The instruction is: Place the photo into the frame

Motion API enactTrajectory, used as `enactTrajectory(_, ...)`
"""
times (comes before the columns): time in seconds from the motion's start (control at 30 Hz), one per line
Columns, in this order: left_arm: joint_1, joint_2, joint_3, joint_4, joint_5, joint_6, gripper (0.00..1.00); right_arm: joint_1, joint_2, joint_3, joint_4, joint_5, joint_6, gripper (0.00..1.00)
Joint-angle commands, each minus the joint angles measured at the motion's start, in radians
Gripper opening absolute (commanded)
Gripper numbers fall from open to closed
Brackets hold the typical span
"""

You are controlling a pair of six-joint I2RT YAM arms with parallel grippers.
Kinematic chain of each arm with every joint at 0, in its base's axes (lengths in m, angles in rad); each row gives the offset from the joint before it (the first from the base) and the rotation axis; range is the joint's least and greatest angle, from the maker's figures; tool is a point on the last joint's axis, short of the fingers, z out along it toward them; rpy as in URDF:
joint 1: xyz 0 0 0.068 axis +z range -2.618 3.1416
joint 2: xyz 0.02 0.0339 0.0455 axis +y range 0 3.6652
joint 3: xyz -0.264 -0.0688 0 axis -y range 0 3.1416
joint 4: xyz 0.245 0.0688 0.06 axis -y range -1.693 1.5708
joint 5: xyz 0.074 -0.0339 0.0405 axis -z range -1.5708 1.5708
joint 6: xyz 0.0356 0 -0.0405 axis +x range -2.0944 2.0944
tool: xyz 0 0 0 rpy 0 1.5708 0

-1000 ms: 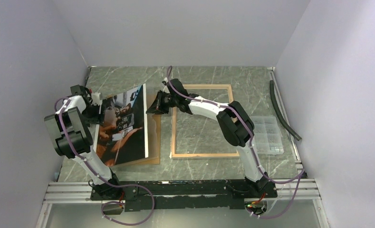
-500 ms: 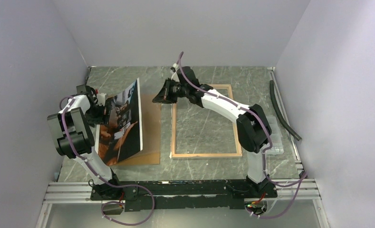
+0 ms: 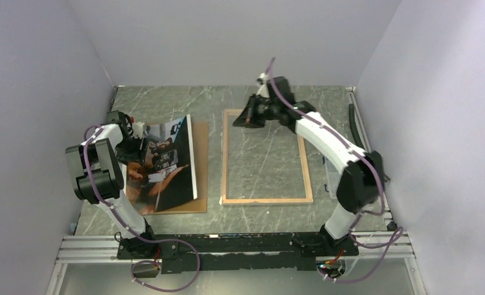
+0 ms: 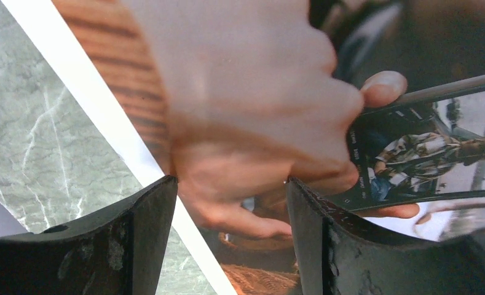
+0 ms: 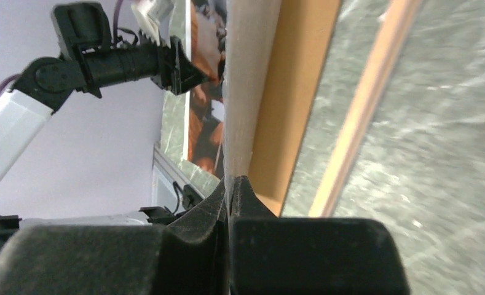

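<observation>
We see the photo [image 3: 166,166] lying askew toward the left edge of the worktop [image 3: 160,101], printed side up. It rests over a brown backing board [image 3: 201,166] that shows along the photo's right and near sides. The print has a white border, and it pictures a hand holding a phone.

The left claw [image 3: 140,146] sits over the left part of the photo. In the left wrist view its two dark fingers [image 4: 147,246] stand well apart with nothing pinched between them, and the print fills the gap behind them. We cannot tell whether the fingertips touch the paper.

Just right of the board, in the middle of the worktop, the frame [image 3: 224,160] lies flat with its pale wood back upward and marble showing through its opening.

The right claw [image 3: 240,120] is high above the frame, near the frame's far left corner. In the right wrist view its fingers are pressed together and hold the edge of a thin clear sheet. They do not touch the wood.

A black hose [image 3: 356,123] lies along the right edge of the worktop.
</observation>
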Motion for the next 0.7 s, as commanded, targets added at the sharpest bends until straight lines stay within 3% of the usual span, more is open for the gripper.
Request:
enactTrajectory(0.0, -0.021, 0.024, 0.009, 0.017, -0.010, 0.004, 0.71, -0.105, -0.218, -0.073, -0.111, -0.004, -0.126, 0.00)
enactTrajectory(0.17, -0.039, -0.023, 0.087, -0.057, -0.005, -0.006, 0.71, -0.227, -0.366, -0.160, -0.197, -0.035, -0.171, 0.00)
enactTrajectory(0.27, -0.109, -0.088, 0.151, -0.121, 0.018, -0.028, 0.73, -0.293, -0.442, -0.182, -0.243, -0.053, -0.193, 0.00)
enactTrajectory(0.4, -0.303, -0.131, 0.223, -0.181, 0.089, -0.099, 0.81, -0.362, -0.501, -0.175, -0.330, -0.071, -0.241, 0.00)
enactTrajectory(0.5, -0.478, -0.112, 0.248, -0.156, 0.121, -0.139, 0.93, -0.409, -0.536, -0.172, -0.393, -0.065, -0.268, 0.00)
enactTrajectory(0.67, -0.711, -0.009, 0.262, -0.069, 0.076, -0.165, 0.94, -0.481, -0.585, -0.179, -0.458, -0.068, -0.286, 0.00)
